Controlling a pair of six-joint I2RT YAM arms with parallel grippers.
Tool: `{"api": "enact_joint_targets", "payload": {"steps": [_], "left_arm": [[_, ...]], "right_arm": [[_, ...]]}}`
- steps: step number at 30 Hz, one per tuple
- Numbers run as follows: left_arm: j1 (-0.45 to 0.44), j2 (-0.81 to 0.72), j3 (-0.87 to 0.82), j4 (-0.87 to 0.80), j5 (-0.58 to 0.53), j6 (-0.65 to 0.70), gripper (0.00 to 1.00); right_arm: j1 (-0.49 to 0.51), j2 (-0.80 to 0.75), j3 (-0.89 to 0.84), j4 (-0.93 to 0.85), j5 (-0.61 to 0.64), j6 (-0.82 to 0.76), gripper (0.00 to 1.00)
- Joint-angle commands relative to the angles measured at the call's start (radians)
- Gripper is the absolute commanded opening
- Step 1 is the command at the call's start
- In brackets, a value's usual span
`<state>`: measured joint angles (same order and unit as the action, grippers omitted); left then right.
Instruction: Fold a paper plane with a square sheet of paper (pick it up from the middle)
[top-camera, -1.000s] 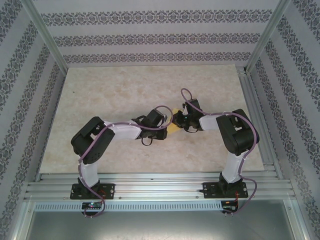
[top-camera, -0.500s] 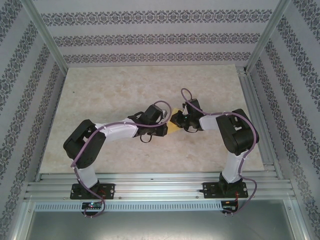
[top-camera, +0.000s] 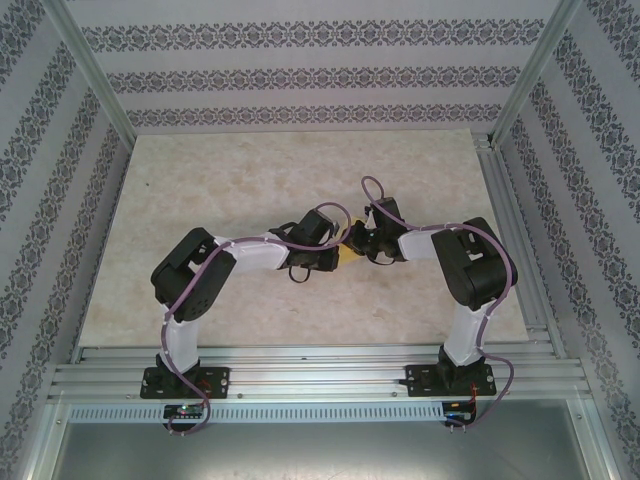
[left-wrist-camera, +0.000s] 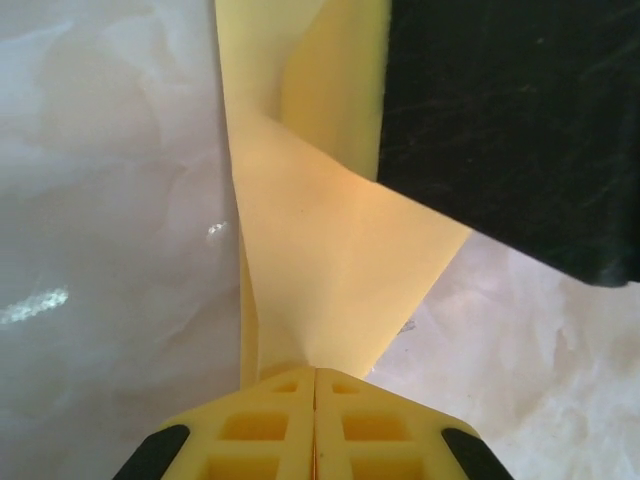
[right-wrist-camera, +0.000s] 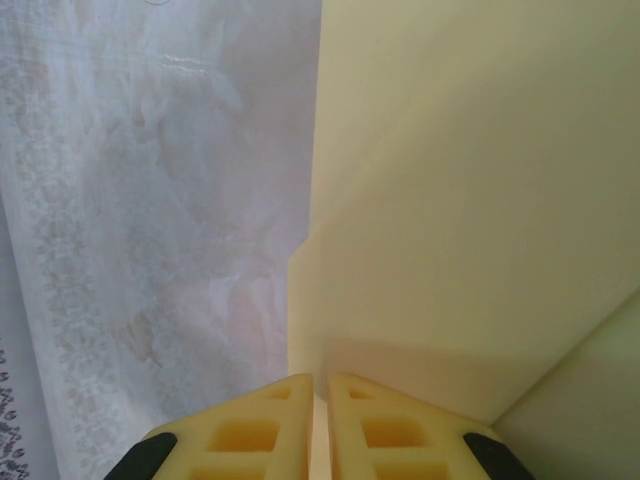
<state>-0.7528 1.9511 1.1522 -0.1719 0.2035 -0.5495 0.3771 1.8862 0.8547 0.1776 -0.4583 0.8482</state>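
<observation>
We see left gripper (left-wrist-camera: 315, 378) shut and right gripper (right-wrist-camera: 320, 385) slightly open at the sheet of paper (left-wrist-camera: 330, 260), which rises from bottom centre.

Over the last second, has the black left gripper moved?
Yes. The left gripper, shut on the yellow paper sheet, edged toward the beige table's far edge.

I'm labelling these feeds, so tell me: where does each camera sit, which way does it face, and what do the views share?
Top external: above and behind the robot, looking down on the table; both arms, left gripper and right gripper tip to tip.
Left wrist: on the left wrist, looking along its shut fingers at the paper.
Right wrist: on the right wrist, looking along its fingers, which stand slightly apart at the paper's edge.
Shared: all three show the paper and the table.
</observation>
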Motion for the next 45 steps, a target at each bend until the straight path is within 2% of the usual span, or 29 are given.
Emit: {"api": "enact_joint_targets", "payload": {"steps": [1,7,19,23,30,45], "left_arm": [[0.012,0.002,-0.025,-0.016,-0.022,0.017,0.08],[0.012,-0.011,-0.091,-0.012,0.025,0.008,0.07],[0.012,-0.074,-0.191,-0.058,0.020,0.028,0.04],[0.012,-0.055,-0.182,-0.035,0.031,0.015,0.03],[0.012,-0.053,-0.189,-0.019,0.027,0.010,0.01],[0.012,-0.054,-0.200,-0.002,0.034,0.003,0.01]], "right_arm": [[-0.012,0.095,-0.058,-0.159,0.108,-0.006,0.13],[-0.018,0.091,-0.062,-0.165,0.109,-0.006,0.14],[-0.021,0.036,-0.052,-0.137,0.073,-0.007,0.14],[0.016,-0.042,-0.056,-0.085,0.023,0.024,0.14],[0.085,-0.123,-0.101,-0.040,0.017,0.083,0.12],[0.137,-0.050,-0.128,0.034,-0.012,0.171,0.05]]}}
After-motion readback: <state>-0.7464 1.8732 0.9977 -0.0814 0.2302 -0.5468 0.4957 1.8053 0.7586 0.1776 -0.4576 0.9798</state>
